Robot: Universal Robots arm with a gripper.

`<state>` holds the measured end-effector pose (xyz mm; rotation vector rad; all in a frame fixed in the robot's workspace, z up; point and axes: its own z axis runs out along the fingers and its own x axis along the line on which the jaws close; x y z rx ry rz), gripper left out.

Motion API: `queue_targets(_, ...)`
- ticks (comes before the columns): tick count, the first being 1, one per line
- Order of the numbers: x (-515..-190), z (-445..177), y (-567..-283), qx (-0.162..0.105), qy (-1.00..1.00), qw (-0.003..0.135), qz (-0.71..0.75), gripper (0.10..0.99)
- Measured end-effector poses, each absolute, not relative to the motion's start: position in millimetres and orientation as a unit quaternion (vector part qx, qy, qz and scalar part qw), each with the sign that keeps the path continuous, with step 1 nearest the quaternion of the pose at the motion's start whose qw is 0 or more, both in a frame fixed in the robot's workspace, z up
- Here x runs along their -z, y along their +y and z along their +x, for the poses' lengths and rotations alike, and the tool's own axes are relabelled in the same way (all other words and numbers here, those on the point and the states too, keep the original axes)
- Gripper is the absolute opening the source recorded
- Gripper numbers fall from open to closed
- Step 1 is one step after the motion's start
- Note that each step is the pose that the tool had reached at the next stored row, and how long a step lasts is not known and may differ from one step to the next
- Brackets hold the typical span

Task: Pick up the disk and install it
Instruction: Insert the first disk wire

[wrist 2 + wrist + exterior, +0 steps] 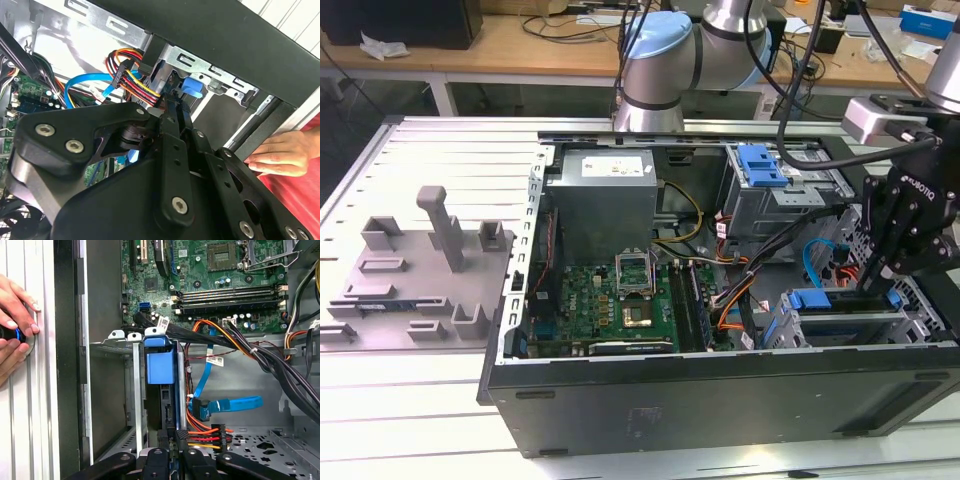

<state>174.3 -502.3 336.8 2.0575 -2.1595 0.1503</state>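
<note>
Blue-framed and standing on edge, the disk sits in the metal drive cage. You'll find the cage at the near corner of the open computer case, on the exterior view's right. Your gripper is at the disk's end, its fingers drawn close on either side and pinching it. Orange, red and yellow cables lie just beside the cage. A person's hand rests outside the case wall.
</note>
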Motion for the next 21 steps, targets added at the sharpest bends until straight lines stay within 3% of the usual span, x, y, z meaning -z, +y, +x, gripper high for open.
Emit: queue_targets(21, -341.2, 173.8, -501.4, -0.054, -0.721, 0.081, 0.686, 0.169)
